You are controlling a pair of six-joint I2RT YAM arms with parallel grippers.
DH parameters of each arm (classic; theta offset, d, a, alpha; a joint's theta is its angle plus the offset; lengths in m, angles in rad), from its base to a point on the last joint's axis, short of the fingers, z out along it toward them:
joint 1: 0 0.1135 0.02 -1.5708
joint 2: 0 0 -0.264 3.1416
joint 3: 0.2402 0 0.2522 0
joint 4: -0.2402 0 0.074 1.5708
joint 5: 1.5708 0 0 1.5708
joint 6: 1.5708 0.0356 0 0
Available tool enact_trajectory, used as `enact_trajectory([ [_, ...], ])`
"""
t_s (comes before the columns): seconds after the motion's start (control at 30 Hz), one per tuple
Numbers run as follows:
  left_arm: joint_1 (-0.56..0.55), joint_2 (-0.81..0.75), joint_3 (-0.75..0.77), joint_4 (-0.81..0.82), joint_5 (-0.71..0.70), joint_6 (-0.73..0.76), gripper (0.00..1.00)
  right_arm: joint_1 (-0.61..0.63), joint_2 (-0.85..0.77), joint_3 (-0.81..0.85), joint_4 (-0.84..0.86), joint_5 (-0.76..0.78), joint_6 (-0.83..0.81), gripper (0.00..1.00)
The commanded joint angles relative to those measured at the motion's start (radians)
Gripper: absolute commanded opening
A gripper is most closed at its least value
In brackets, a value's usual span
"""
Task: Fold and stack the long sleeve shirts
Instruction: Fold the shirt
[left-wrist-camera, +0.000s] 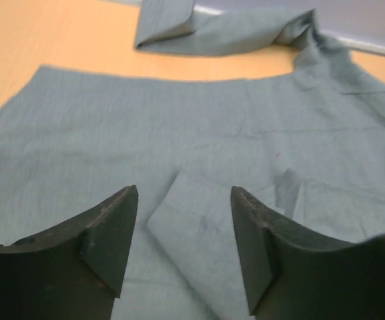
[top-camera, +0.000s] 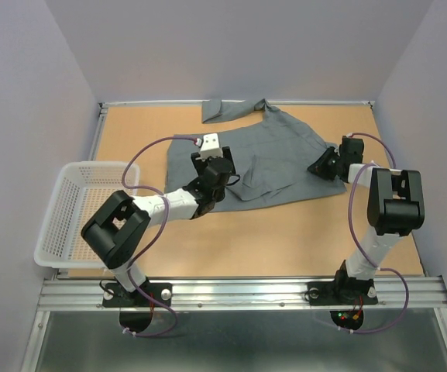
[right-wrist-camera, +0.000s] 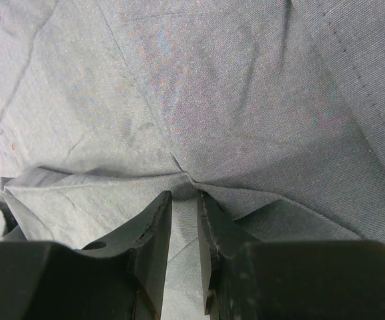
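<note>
The grey long sleeve shirt (top-camera: 273,159) lies spread across the back middle of the wooden table, with one sleeve (top-camera: 223,108) stretched along the far edge. My left gripper (top-camera: 214,164) hovers over the shirt's left part. In the left wrist view it (left-wrist-camera: 184,193) is open, and a folded flap of the shirt (left-wrist-camera: 199,227) lies flat below the gap, held by neither finger. My right gripper (top-camera: 321,165) is at the shirt's right edge. In the right wrist view it (right-wrist-camera: 184,197) is shut on a bunched fold of the shirt (right-wrist-camera: 232,100), and creases radiate from the pinch.
A white plastic mesh basket (top-camera: 99,165) hangs over the table's left edge, next to the left arm's elbow. Bare wood (top-camera: 285,232) runs between the shirt and the arm bases. Grey walls close in the back and both sides.
</note>
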Motion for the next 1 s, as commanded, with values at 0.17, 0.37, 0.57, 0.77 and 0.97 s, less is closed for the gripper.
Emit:
enact_trajectory([
  [0.17, 0.021, -0.197, 0.001, -0.453, 0.019, -0.277, 0.88, -0.005, -0.059, -0.026, 0.013, -0.046, -0.036, 0.28],
  [0.37, 0.021, -0.015, 0.368, -0.759, 0.145, -0.124, 0.91, -0.003, -0.114, -0.057, -0.001, -0.036, -0.036, 0.29],
  [0.57, 0.021, 0.312, 0.842, -1.092, 0.218, -0.07, 0.9, 0.026, -0.171, -0.034, -0.108, 0.01, -0.073, 0.45],
  [0.77, 0.015, 0.507, 1.082, -1.22, 0.259, -0.027, 0.83, 0.064, -0.278, -0.043, -0.168, 0.027, -0.039, 0.63],
  [0.97, 0.009, 0.63, 1.216, -1.282, 0.252, 0.004, 0.68, 0.084, -0.358, -0.109, -0.198, 0.0, -0.021, 0.65],
])
